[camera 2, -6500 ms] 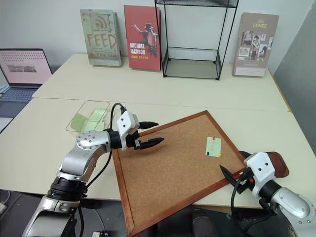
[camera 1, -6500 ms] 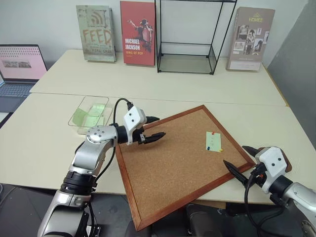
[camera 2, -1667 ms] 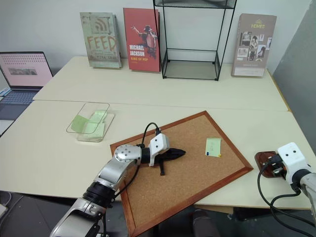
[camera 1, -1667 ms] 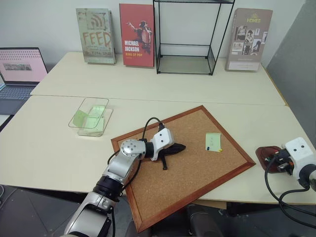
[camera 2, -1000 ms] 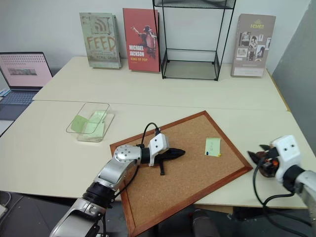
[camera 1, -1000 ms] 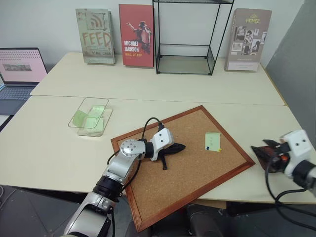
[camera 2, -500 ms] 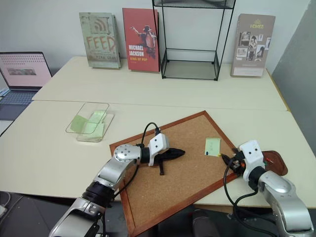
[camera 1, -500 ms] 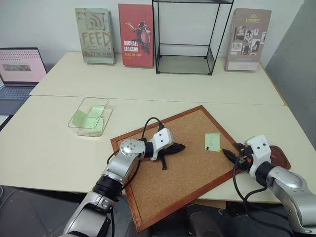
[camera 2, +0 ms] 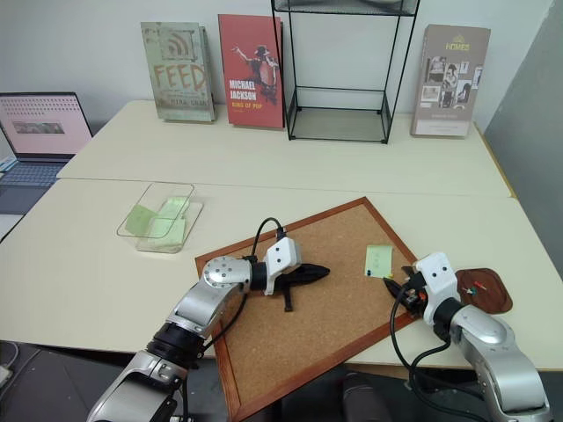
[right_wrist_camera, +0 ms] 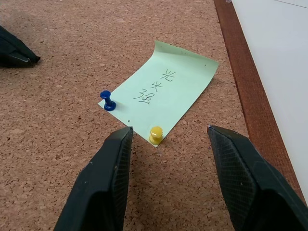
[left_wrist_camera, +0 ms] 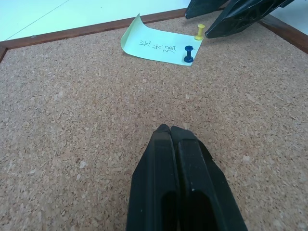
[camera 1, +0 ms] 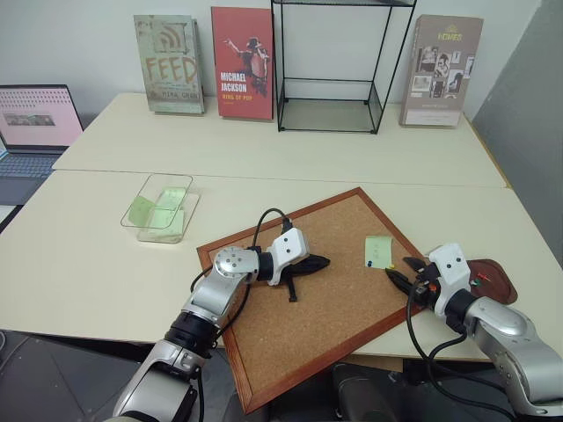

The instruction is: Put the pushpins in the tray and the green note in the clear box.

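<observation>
The green note [right_wrist_camera: 161,89] lies on the corkboard [camera 1: 290,334] near its right corner, pinned by a yellow pushpin [right_wrist_camera: 156,134] and a blue pushpin [right_wrist_camera: 109,100] along one edge. My right gripper [right_wrist_camera: 169,130] is open, low over the board, with the yellow pin just ahead between its fingertips. Behind it on the table sits the dark red-brown tray [camera 1: 494,286], with a tiny red pin [camera 2: 472,287] in it. My left gripper [camera 1: 321,262] is shut and empty, resting on the middle of the board. The clear box [camera 1: 160,207] stands at the left.
The clear box holds other green paper slips [camera 1: 141,209]. At the back stand two books [camera 1: 207,61], a black wire shelf [camera 1: 334,66] and another book [camera 1: 440,70]. A laptop [camera 1: 31,123] sits at the far left.
My right gripper has swung left from beside the tray, over the board's right edge, up to the note's yellow pin. The left gripper has moved to the middle of the board and shut.
</observation>
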### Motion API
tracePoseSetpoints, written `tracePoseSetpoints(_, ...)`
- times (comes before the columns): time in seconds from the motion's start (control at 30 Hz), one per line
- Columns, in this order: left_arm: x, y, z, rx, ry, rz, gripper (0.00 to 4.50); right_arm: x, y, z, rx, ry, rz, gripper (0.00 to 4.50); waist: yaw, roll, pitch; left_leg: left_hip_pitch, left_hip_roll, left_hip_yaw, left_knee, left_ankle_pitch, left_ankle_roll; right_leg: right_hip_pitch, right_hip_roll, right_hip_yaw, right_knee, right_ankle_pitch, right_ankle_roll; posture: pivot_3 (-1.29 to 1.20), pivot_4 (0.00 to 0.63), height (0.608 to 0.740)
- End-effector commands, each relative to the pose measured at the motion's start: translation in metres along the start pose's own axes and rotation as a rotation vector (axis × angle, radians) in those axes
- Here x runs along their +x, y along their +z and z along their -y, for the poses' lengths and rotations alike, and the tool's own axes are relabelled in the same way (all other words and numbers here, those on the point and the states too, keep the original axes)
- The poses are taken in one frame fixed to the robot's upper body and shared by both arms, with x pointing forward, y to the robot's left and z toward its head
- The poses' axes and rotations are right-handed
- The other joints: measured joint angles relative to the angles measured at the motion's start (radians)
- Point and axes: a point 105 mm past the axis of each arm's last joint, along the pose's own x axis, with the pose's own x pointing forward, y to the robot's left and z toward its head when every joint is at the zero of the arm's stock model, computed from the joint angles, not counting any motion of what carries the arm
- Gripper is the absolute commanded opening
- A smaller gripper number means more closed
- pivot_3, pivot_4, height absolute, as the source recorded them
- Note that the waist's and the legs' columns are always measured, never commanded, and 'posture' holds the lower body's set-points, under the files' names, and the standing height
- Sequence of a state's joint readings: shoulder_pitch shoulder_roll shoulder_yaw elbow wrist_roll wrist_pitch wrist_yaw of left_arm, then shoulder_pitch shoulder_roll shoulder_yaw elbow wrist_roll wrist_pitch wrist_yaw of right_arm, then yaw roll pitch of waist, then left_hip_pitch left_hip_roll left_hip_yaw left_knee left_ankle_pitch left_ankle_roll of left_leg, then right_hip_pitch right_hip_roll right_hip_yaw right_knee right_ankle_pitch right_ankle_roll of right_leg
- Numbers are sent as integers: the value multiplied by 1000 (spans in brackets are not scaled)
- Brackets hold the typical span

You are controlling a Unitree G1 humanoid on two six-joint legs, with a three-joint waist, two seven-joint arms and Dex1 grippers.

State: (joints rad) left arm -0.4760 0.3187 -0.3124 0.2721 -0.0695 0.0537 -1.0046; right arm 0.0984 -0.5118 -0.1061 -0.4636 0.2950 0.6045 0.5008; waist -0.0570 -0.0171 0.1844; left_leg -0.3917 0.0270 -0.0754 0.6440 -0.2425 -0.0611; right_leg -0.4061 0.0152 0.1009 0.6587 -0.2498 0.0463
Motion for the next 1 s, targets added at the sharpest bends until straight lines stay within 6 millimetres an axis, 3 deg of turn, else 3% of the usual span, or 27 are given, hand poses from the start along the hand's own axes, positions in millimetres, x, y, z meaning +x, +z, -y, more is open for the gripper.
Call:
tracePoseSetpoints(0.03, -1, -12, 3, -9, -10, -48, 0, 2, 6, 3, -16, -8, 25, 2612, 0, 0, 0, 0, 0, 0, 0, 0, 0, 0, 0, 0, 0, 0, 0, 0, 150, 740)
tracePoseSetpoints(0.1, -1, -12, 3, -9, -10, -48, 0, 4, 6, 4, -7, -11, 28, 2612, 0, 0, 0, 0, 0, 0, 0, 0, 0, 0, 0, 0, 0, 0, 0, 0, 150, 740)
tracePoseSetpoints(0.2, -1, -13, 4, -9, -10, -50, 0, 5, 5, 6, -3, -20, 26, 2176, 0, 0, 0, 0, 0, 0, 0, 0, 0, 0, 0, 0, 0, 0, 0, 0, 150, 740)
tracePoseSetpoints(0.57, -3, -14, 3, -7, -8, -57, 0, 3, 8, 8, -4, -21, 41, 80, 0, 0, 0, 0, 0, 0, 0, 0, 0, 0, 0, 0, 0, 0, 0, 0, 150, 740)
tracePoseSetpoints(1.0, -3, -17, 1, 5, 1, -73, 0, -20, 35, 2, -4, -37, 178, 38, 1, 0, 0, -2, 0, 0, -1, 0, 0, -1, 0, 0, -1, 0, 0, 0, 150, 740)
